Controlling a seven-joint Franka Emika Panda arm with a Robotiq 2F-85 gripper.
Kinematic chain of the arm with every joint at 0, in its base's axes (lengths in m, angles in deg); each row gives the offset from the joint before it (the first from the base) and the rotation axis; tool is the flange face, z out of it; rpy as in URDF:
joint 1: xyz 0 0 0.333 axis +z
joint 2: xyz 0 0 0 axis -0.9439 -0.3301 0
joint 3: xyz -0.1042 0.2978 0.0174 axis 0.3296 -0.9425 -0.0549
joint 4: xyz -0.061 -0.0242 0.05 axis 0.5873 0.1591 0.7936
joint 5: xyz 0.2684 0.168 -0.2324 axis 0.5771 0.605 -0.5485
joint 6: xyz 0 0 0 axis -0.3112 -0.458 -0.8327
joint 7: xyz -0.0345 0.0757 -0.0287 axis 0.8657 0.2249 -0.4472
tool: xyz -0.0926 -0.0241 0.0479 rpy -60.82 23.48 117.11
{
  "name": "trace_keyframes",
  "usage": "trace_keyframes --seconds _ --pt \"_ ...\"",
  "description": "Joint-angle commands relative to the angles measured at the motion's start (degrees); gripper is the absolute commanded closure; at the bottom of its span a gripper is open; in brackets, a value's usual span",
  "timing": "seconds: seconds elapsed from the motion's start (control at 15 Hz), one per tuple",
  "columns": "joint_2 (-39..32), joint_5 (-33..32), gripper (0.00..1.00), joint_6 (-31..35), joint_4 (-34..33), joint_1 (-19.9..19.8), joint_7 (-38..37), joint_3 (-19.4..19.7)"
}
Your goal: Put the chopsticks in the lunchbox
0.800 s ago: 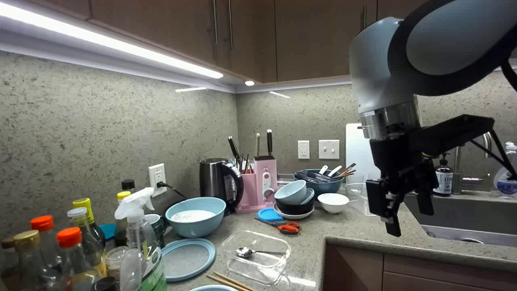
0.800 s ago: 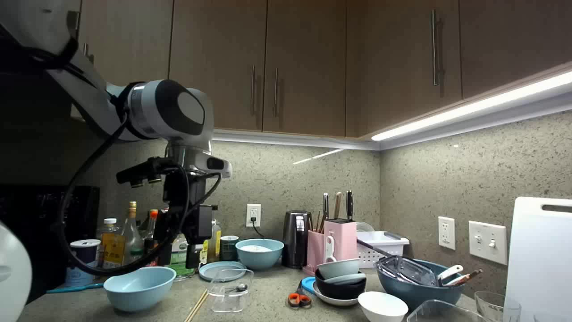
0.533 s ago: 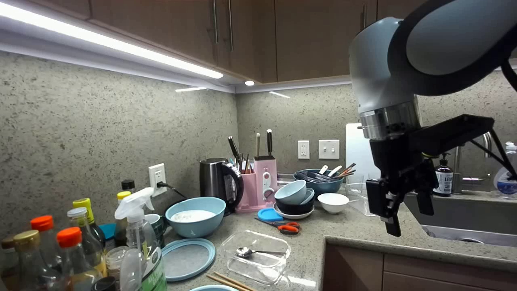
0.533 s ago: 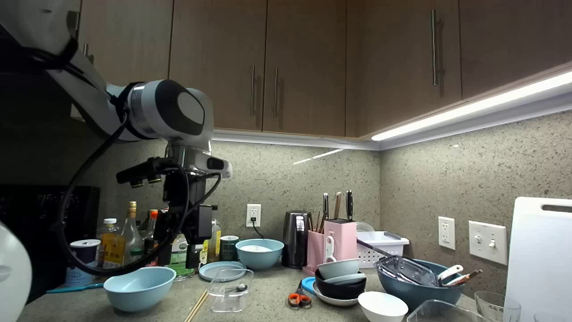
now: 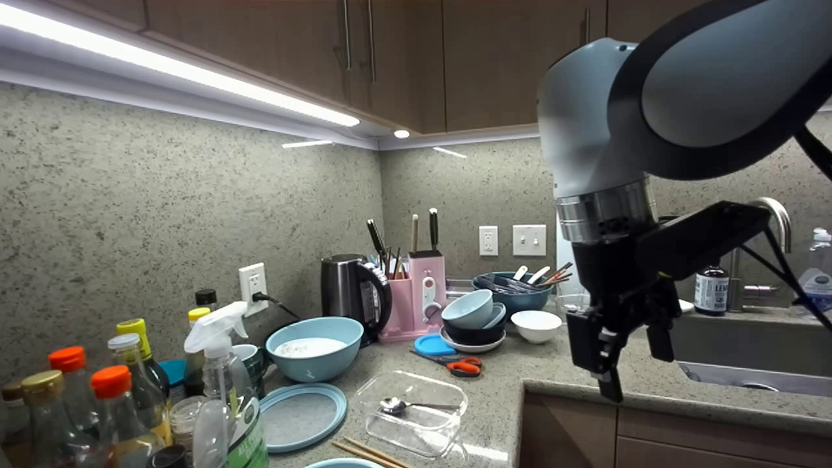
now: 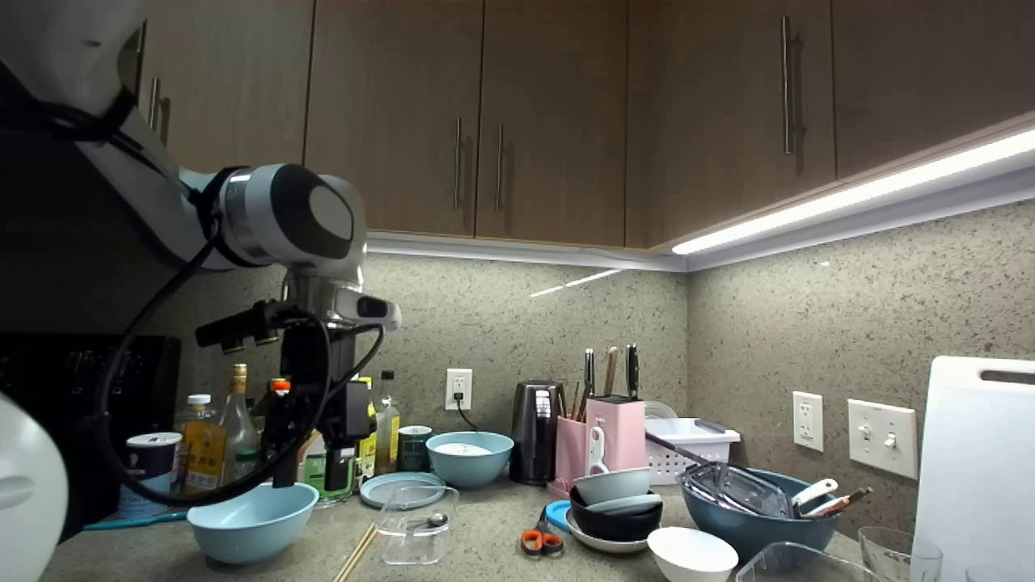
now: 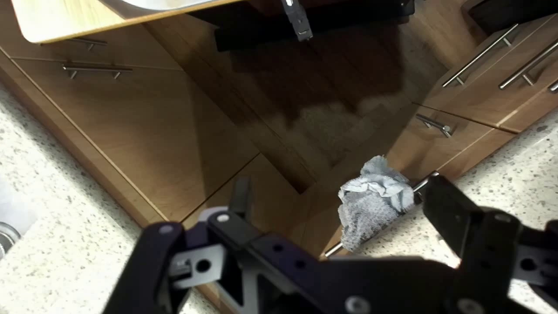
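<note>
The chopsticks (image 5: 370,452) are two thin tan sticks lying side by side on the counter; they also show in an exterior view (image 6: 356,554). The lunchbox is a transparent, open container (image 5: 422,441) beside them, and it shows too in an exterior view (image 6: 404,551). A metal spoon (image 5: 394,406) appears to lie in it. My gripper (image 5: 636,367) is open and empty, raised in the air well apart from both; it also shows in an exterior view (image 6: 311,469). In the wrist view its fingers (image 7: 340,192) are wide apart, and neither chopsticks nor lunchbox shows.
A blue bowl (image 6: 253,525) stands near the chopsticks. A blue-rimmed lid (image 5: 303,419), spray bottle (image 5: 218,364), scissors (image 5: 463,367) and stacked bowls (image 5: 473,322) surround the lunchbox. In the wrist view a grey cloth (image 7: 372,205) hangs on a handle at the counter edge.
Between half a second ago and now, the arm and gripper have moved down and toward the left in both exterior views. The chopsticks, lunchbox and spoon have not moved.
</note>
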Motion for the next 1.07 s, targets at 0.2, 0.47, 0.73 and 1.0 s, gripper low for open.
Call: trace_keyframes --seconds 0.2,0.47,0.73,1.0 --pt "-17.6 -3.4 0.0 15.5 -6.4 3.4 -10.9 -8.0" --pt "-17.1 -3.1 0.0 14.4 -5.9 5.8 -10.0 -5.7" --pt "-16.6 -3.1 0.0 14.4 -5.9 5.8 -10.0 -5.2" --pt "-24.3 -12.4 0.0 16.1 -10.1 4.4 -11.3 -5.1"
